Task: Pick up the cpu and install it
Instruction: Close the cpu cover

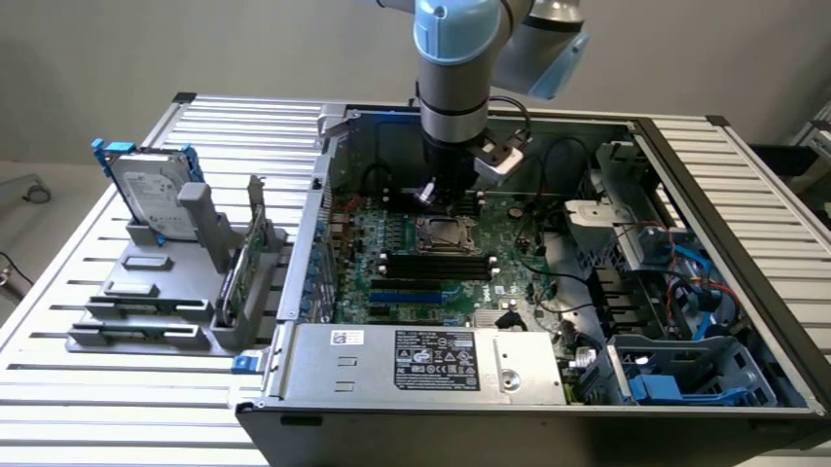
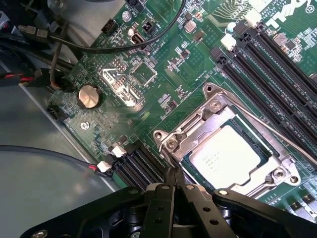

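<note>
One cpu (image 2: pixel 225 151) visible, already seated in the socket (image 2: pixel 218 144) on the motherboard (image 2: pixel 148 99), metal frame closed around it. Fingers (image 2: pixel 174 191) are shut and empty, tips pressed together just beside the socket's edge, near the frame corner. Pick and place look done; step in hand looks like securing the socket. Thin latch lever (image 2: pixel 277 131) runs along the socket's memory-slot side. Any further move calls for fine, light contact near the frame.
</note>
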